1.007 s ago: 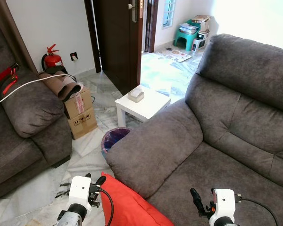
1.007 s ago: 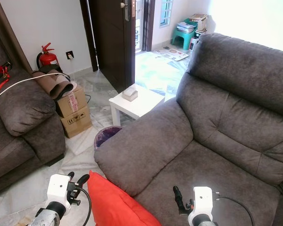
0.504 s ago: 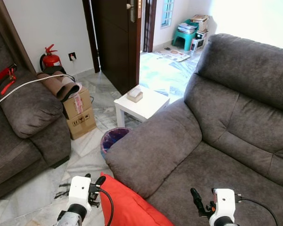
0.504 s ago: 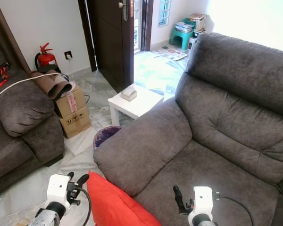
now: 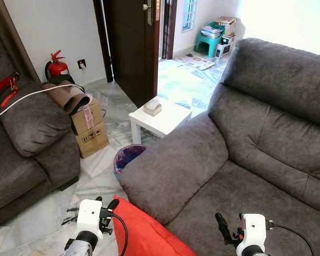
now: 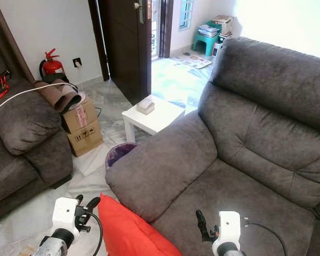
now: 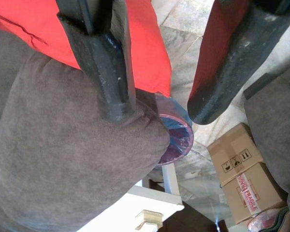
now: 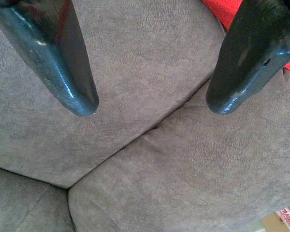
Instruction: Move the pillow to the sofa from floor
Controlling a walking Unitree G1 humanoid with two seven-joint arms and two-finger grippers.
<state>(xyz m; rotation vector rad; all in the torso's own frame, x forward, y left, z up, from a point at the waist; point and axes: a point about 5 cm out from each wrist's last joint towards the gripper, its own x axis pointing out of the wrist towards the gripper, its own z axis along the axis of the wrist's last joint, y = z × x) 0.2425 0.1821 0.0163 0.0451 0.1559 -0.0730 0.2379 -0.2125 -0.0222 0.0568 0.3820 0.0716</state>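
Grey sofa point(image 5: 245, 160) fills your view, unchanged since a moment ago. Your red pillow point(image 5: 144, 232) leans against its armrest, between the spread left gripper point(image 7: 154, 104) and spread right gripper point(image 8: 152, 104); nothing's gripped yet.

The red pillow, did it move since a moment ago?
No. The red pillow keeps the same spot against the sofa armrest; earlier, just the camera shifted.

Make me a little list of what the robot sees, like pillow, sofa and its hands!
pillow: red pillow, low between the grippers, against the sofa's arm
sofa: grey sofa, nothing on its seat
left gripper: left gripper, open, beside the pillow
right gripper: right gripper, open, above the sofa seat
nearby: small white table, purple bin, cardboard boxes
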